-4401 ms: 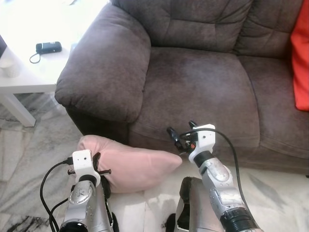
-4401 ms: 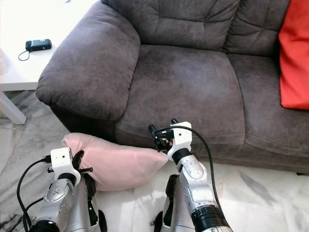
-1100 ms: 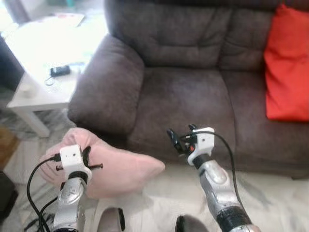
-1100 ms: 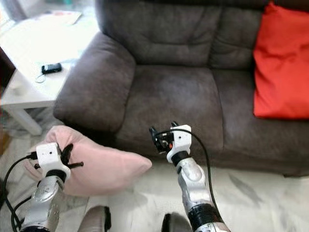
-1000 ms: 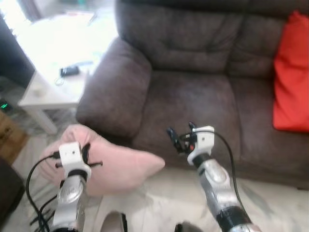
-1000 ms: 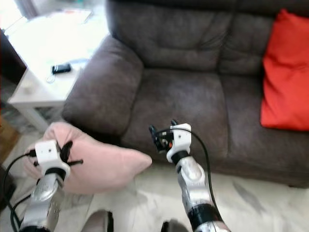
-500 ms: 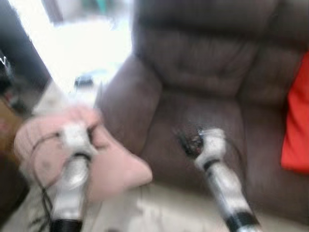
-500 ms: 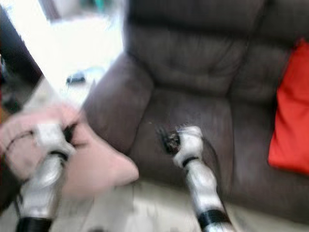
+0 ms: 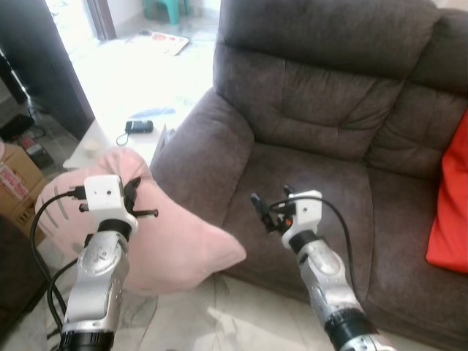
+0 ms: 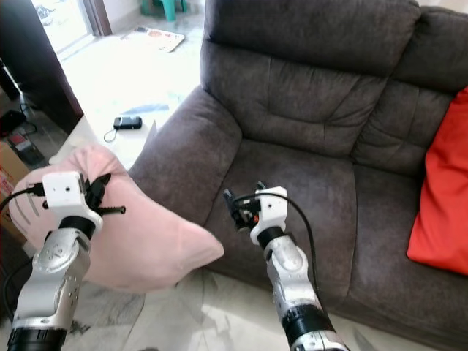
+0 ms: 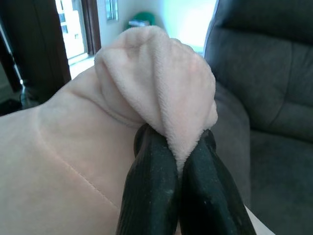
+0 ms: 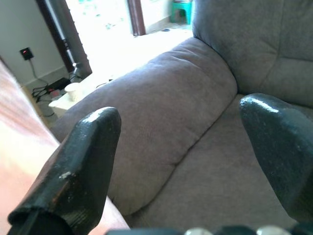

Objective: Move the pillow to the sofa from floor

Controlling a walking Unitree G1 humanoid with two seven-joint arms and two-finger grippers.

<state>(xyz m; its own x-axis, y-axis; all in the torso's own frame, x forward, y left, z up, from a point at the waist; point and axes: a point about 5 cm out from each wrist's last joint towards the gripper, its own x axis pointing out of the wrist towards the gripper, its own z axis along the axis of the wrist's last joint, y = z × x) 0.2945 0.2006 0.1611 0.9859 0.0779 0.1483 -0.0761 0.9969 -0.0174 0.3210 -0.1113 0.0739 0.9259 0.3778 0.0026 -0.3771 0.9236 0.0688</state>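
Pillow [image 9: 175, 248]: pink, plush, lifted off the floor; hangs beside the sofa's left armrest
Left gripper [image 11: 182, 161]: fingers pressed together on a bunched fold at the pillow's upper edge; raised in front of the white side table [image 9: 139, 91]
Right gripper [image 10: 235, 207]: fingers spread apart, holding nothing; hovers above the front of the left seat cushion
Sofa [image 9: 329, 124]: dark brown, plush; a red cushion [image 10: 442, 197] leans at its right end
Side table: carries a small dark device with a cord [image 9: 139, 126]

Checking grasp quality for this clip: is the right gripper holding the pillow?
No. The right gripper has its jaws wide apart with just the sofa between them; the left gripper pinches the pillow.
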